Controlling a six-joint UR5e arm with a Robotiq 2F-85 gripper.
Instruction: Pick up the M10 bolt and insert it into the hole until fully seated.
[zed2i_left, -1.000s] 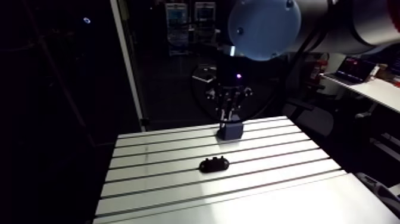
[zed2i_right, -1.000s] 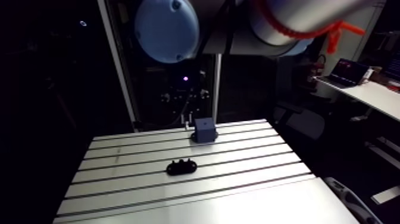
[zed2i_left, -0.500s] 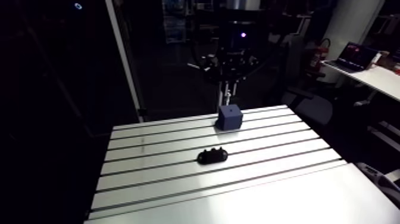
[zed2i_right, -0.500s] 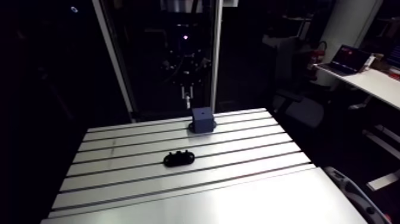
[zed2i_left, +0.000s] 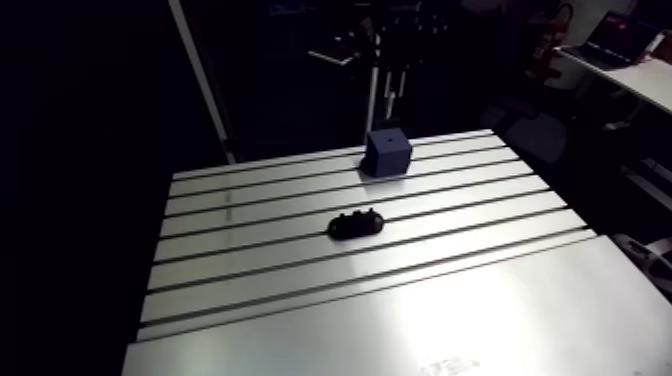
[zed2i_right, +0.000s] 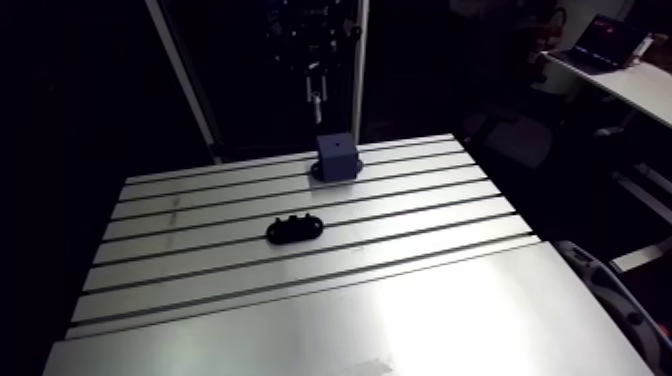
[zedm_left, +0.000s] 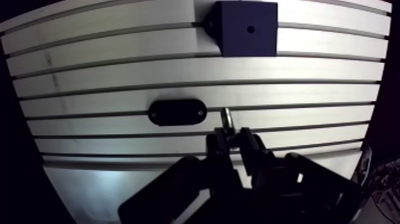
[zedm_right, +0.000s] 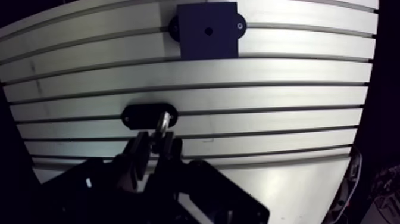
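Note:
In the wrist view my gripper (zedm_left: 234, 139) is shut on the M10 bolt (zedm_left: 227, 118), whose silvery shank sticks out ahead of the fingertips. It hangs high over the slotted table (zedm_left: 89, 71). A dark blue block (zedm_left: 247, 28) stands well ahead of the gripper, with a small round hole (zedm_left: 250, 28) in its top face. Beside the bolt tip, far below, lies a black oval holder (zedm_left: 177, 111). The arm view shows the bolt (zed2i_right: 313, 88) hanging well above the blue block (zed2i_right: 336, 157).
The black holder (zed2i_right: 295, 229) lies mid-table, a few slots nearer than the block. A plain smooth strip (zed2i_right: 400, 320) makes up the table's near part. An upright pale post (zed2i_left: 205, 90) stands behind the table's far left corner.
The gripper is still high above the table, with the bolt still in it. The arm camera has shifted; block and holder have stayed put.

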